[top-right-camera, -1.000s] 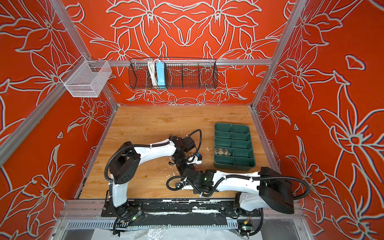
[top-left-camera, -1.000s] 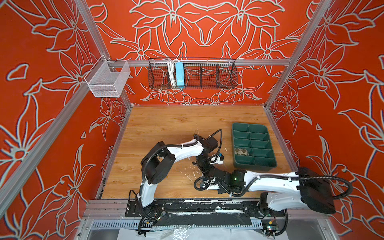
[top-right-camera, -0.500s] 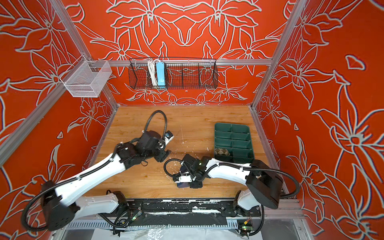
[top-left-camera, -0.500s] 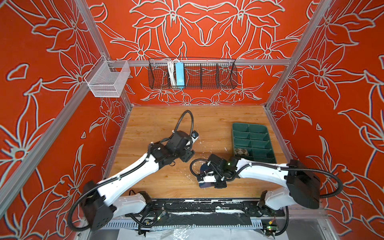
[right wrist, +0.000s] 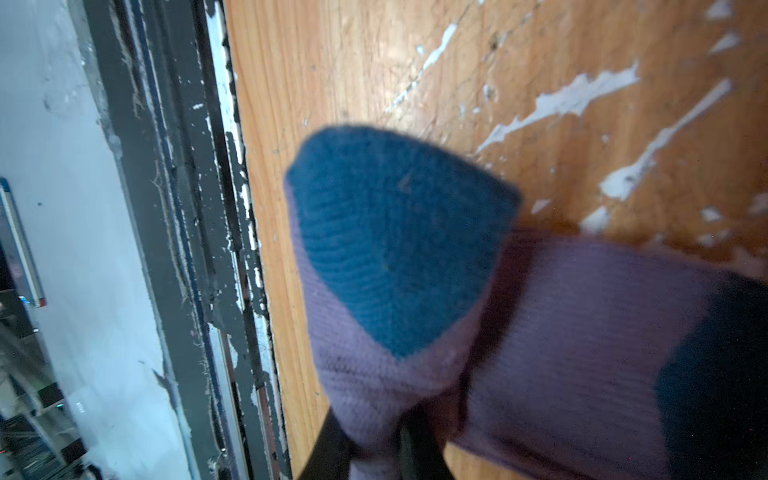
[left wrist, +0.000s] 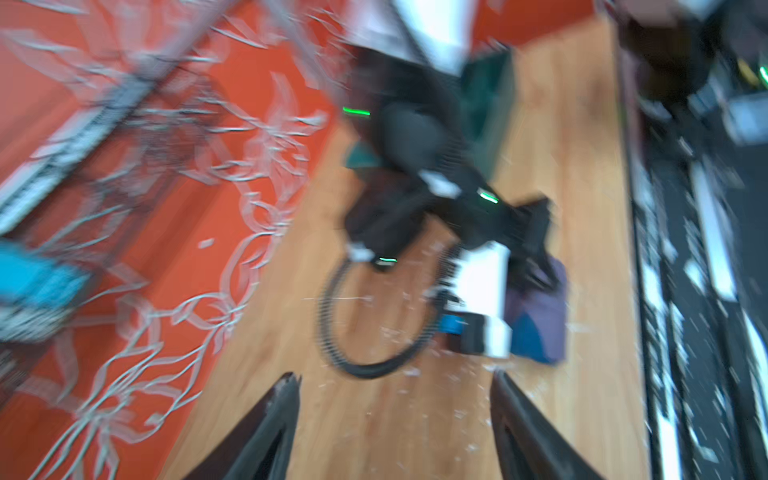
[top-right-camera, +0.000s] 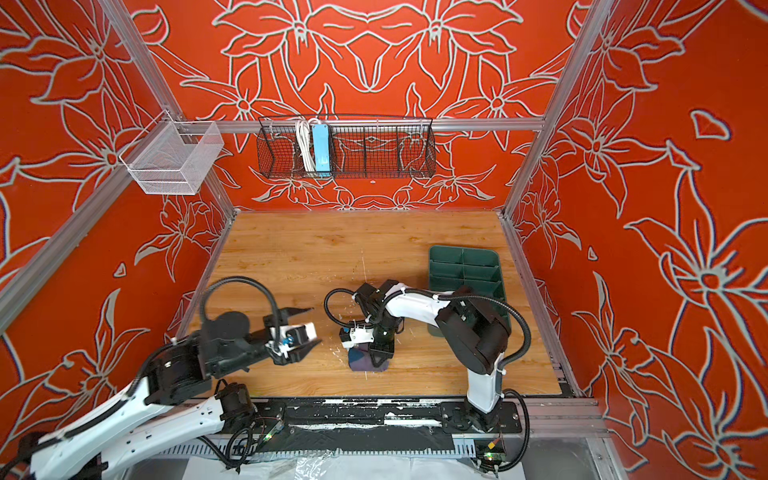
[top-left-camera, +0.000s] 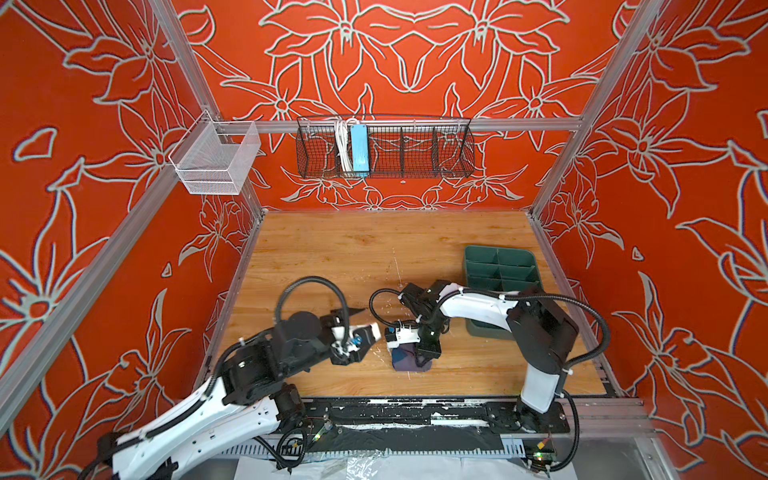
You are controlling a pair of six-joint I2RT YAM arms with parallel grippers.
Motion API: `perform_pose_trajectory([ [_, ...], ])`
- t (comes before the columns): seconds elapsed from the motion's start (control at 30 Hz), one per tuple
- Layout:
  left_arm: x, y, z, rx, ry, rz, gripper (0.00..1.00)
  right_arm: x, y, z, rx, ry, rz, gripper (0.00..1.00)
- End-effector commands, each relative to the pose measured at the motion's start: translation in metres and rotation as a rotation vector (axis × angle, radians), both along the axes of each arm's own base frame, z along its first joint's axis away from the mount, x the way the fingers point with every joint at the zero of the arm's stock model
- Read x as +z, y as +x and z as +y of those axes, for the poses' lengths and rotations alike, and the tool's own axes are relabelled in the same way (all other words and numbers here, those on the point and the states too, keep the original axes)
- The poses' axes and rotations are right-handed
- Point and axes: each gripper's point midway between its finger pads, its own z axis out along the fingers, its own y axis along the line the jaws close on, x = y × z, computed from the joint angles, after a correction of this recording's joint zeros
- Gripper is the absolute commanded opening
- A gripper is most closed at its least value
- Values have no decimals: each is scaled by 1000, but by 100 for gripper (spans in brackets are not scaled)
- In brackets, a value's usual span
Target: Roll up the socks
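obs: purple sock (top-left-camera: 409, 358) sits on the desk (top-left-camera: 374, 249) at about 6 o'clock, close to the front edge. it lies mostly flat, folded over rather than bunched up. the right wrist view shows a navy patch folded up on top of the ribbed purple knit. the mustard cuff is not visible, and the beige sock is not visible in any view.

right fingers (right wrist: 417, 451): drawn nearly together, pinching a fold of purple fabric at the end of the sock, with the arm coming down onto it from 2 o'clock. judgement: the pinch is there so the layers cannot spring open, and the sock rests on the desk so the wood carries its weight.

left fingers (left wrist: 278, 419): spread apart with only bare wood between them, nothing held. in both top views they hover at 9 o'clock of the sock, near it but not touching, and point toward it. the left wrist view is smeared, so fine detail there is unreliable. judgement: parked on the open side, ready to take the loose end or tuck the cuff.

green tray (top-left-camera: 498, 257): at 3 o'clock on the desk, partly hidden under the right arm, probably where finished rolls go.

status, judged: roll not formed yet, sock only being folded.

risk: the knit is springy, so letting go before a tuck would likely undo the fold.
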Motion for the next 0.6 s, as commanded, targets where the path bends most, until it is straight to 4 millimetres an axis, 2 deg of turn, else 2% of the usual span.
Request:
perform_pose_trajectory([
  [0.0, -60, -9, -20, -123, 243, -94, 72, -31, 7, -9, 41, -71, 15, 0],
  [0.1, -104, -15, -40, -193, 382, -138, 72, -34, 14, -10, 28, -85, 28, 0],
  [0.17, -128, -16, -50, -194, 414, -86, 71, -34, 17, -10, 16, -84, 35, 0],
  [0.3, -146, -16, -74, -145, 346, 18, 68, -33, 18, -12, 14, -79, 46, 0],
  [0.47, -167, -8, -82, -86, 344, 42, 64, -32, 16, -14, 18, -70, 50, 0],
  [0.57, -180, -11, -83, -75, 371, 98, 56, -31, 17, -16, 12, -63, 49, 0],
])
